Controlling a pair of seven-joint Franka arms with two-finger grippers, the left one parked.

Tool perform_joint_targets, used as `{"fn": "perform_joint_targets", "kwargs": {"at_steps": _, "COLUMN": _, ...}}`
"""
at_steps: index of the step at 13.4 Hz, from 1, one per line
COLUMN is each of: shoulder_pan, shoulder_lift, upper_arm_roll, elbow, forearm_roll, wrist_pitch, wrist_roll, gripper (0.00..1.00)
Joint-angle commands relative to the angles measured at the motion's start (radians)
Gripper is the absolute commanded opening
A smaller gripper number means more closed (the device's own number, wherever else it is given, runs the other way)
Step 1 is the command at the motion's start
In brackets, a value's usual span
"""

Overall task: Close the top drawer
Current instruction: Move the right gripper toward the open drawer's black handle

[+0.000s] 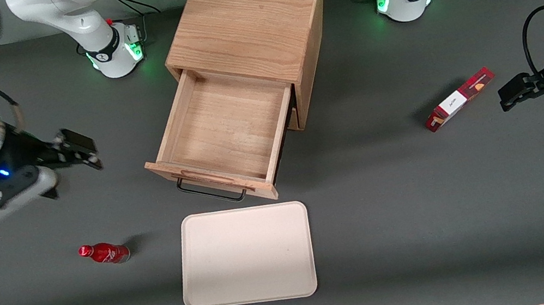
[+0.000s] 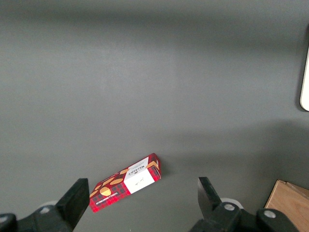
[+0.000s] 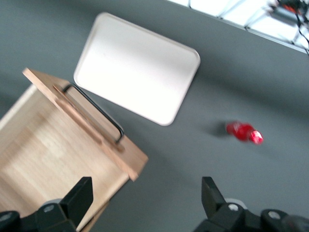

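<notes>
My hand (image 1: 84, 151) hangs in the air over bare grey surface (image 1: 426, 215) toward my end of it, beside the cabinet (image 1: 249, 18) and well apart from it. Fingers (image 3: 79, 195) spread wide, nothing between them; black, blunt wedge shapes in wrist view.

Top drawer (image 1: 223, 127): pulled far out of cabinet, light oak, boxy tray w/ straight walls, visible grain on floor panel, nothing inside. Front panel faces front camera; carries black wire handle (image 1: 211, 191), thin bent-rod shape, plus a raised wooden strip (image 3: 79, 116) along the panel just above handle. Drawer sits skewed w/ the cabinet, not square to the surface edges.

Cabinet: same oak, flat top, sharp corners.

Tray (image 1: 246, 256): cream, matte, rectangular w/ rounded corners and low rim, flat on surface, nearer front camera than drawer front, close to it, not touching.

Bottle (image 1: 104, 253): small, red, glossy, nearer front camera than my hand.

Box (image 1: 459, 99): red/white carton, slim, flat on surface, toward parked arm's end.
</notes>
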Motion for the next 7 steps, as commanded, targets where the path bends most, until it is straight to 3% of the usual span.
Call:
{"fn": "perform_joint_targets", "kwargs": {"at_steps": 1, "shoulder_pan": 0.019, "shoulder_lift": 0.099, "upper_arm_roll": 0.062, "elbow": 0.092, "forearm_roll": -0.066, "wrist_pitch": 0.015, "wrist_roll": -0.112, "gripper": 1.00}}
{"fn": "perform_joint_targets", "kwargs": {"at_steps": 4, "shoulder_pan": 0.017, "shoulder_lift": 0.164, "upper_arm_roll": 0.106, "elbow": 0.092, "forearm_roll": -0.077, "wrist_pitch": 0.016, "wrist_roll": -0.237, "gripper": 1.00}}
{"fn": "perform_joint_targets", "kwargs": {"at_steps": 6, "shoulder_pan": 0.017, "shoulder_lift": 0.199, "upper_arm_roll": 0.133, "elbow": 0.091, "forearm_roll": -0.080, "wrist_pitch": 0.022, "wrist_roll": -0.478, "gripper": 1.00}}
{"fn": "perform_joint_targets", "kwargs": {"at_steps": 7, "shoulder_pan": 0.017, "shoulder_lift": 0.205, "upper_arm_roll": 0.133, "elbow": 0.089, "forearm_roll": -0.080, "wrist_pitch": 0.023, "wrist_roll": -0.475, "gripper": 1.00}}
